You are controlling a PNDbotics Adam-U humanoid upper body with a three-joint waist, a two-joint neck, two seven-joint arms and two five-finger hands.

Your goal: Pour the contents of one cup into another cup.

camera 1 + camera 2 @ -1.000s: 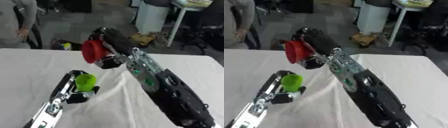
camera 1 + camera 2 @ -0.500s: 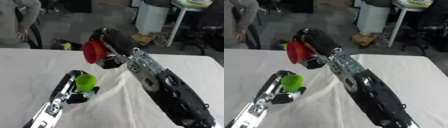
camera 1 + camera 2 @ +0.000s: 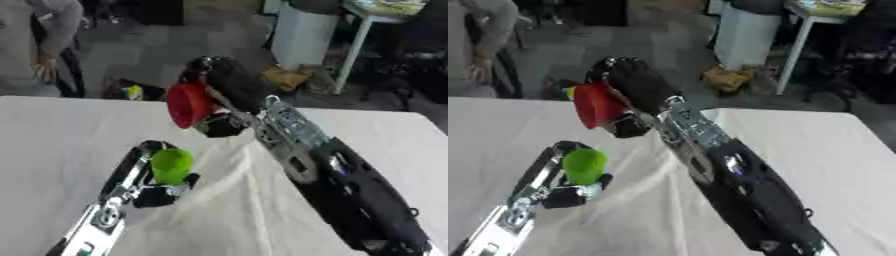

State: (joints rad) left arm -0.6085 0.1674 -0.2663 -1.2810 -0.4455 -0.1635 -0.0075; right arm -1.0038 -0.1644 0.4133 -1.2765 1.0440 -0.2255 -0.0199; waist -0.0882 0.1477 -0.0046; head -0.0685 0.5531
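The right hand (image 3: 229, 85) is wrapping its fingers around a red cup (image 3: 189, 105) and holding it up in the air over the far part of the table (image 3: 52, 135). The cup is tipping hard onto its side, with its mouth facing the left and a bit down — can't see anything coming out of it, and can't see inside it either.

Lower down and nearer the camera, the left hand (image 3: 149, 172) is gripping a green cup (image 3: 171, 165), fingers curling round the lower part of it. That cup is sitting pretty much upright, just a slight lean, and it's below the red one and a little to its left. The two cups aren't touching — there's a clear gap between them.

The white cloth covering the table is bunching into a few soft wrinkles right beside the green cup.
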